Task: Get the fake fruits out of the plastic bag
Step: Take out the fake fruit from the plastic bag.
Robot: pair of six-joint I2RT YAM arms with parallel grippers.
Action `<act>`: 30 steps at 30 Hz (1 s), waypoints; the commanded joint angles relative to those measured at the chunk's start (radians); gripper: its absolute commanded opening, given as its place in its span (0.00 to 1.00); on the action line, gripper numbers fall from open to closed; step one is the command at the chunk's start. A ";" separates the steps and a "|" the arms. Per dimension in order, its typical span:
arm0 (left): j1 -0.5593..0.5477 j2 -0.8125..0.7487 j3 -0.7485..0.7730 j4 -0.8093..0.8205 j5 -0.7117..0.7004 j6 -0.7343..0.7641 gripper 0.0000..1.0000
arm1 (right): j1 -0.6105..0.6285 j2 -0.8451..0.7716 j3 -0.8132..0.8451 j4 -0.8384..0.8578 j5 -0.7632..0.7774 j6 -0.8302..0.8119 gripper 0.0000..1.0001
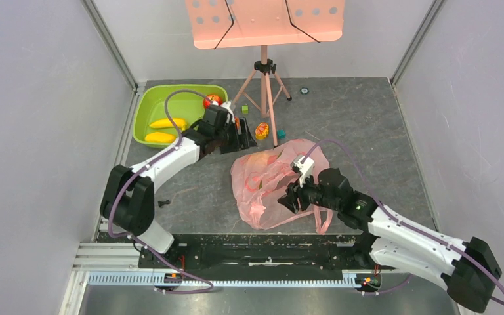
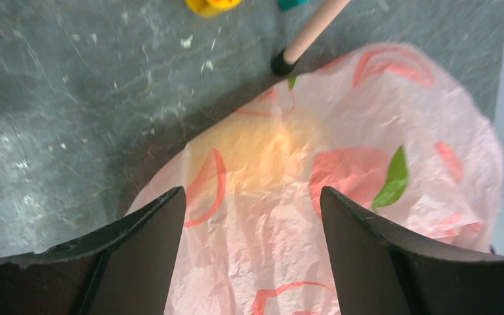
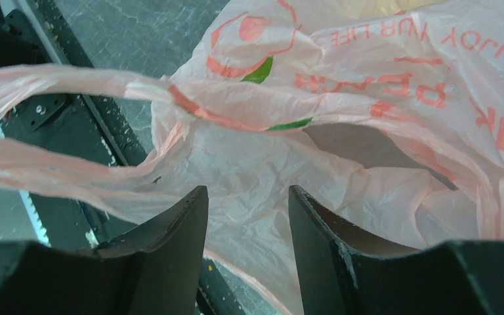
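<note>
One crinkly pink bag point(image 1: 272, 187), printed with peaches and leaves, lies mid-table. Two yellow fruits point(image 1: 168, 123) and one red apple point(image 1: 212, 100) sit in the green basin point(image 1: 149, 108). The left gripper point(image 2: 252, 197) gapes open at it, the right gripper is only half open.

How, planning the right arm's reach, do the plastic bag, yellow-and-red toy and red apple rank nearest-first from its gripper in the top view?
1. plastic bag, directly below the right gripper
2. yellow-and-red toy, beyond the bag by the tripod
3. red apple, far-left in the green basin
</note>
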 commanded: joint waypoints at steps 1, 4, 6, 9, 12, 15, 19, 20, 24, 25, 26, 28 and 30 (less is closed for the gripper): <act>-0.028 -0.053 -0.089 0.083 -0.043 -0.030 0.79 | 0.010 0.073 -0.006 0.176 0.074 0.053 0.51; -0.030 -0.052 -0.123 0.091 -0.057 -0.027 0.76 | 0.018 0.136 0.003 0.214 0.106 0.055 0.50; -0.030 -0.043 -0.129 0.091 -0.066 -0.022 0.75 | 0.023 0.181 0.016 0.219 0.130 0.053 0.50; -0.036 -0.017 -0.126 0.091 -0.075 -0.013 0.74 | 0.032 0.240 0.037 0.222 0.162 0.044 0.50; -0.040 0.008 -0.120 0.094 -0.083 -0.012 0.74 | 0.040 0.297 0.056 0.230 0.194 0.034 0.50; -0.044 0.032 -0.113 0.096 -0.086 -0.010 0.73 | 0.043 0.350 0.073 0.254 0.222 0.025 0.50; -0.053 0.068 -0.099 0.098 -0.086 -0.010 0.73 | 0.044 0.396 0.084 0.306 0.266 0.027 0.53; -0.056 0.076 -0.096 0.099 -0.087 -0.011 0.73 | 0.044 0.405 0.086 0.322 0.273 0.028 0.54; -0.062 0.115 -0.088 0.101 -0.085 -0.011 0.71 | 0.044 0.442 0.106 0.362 0.280 0.027 0.57; -0.064 0.120 -0.087 0.101 -0.083 -0.010 0.71 | 0.043 0.454 0.115 0.366 0.277 0.028 0.59; -0.068 0.129 -0.088 0.102 -0.081 -0.011 0.71 | 0.043 0.471 0.124 0.368 0.273 0.026 0.61; -0.074 0.141 -0.089 0.106 -0.077 -0.012 0.70 | 0.043 0.501 0.143 0.372 0.262 0.017 0.65; -0.082 0.152 -0.088 0.109 -0.076 -0.012 0.69 | 0.043 0.529 0.154 0.382 0.255 0.009 0.70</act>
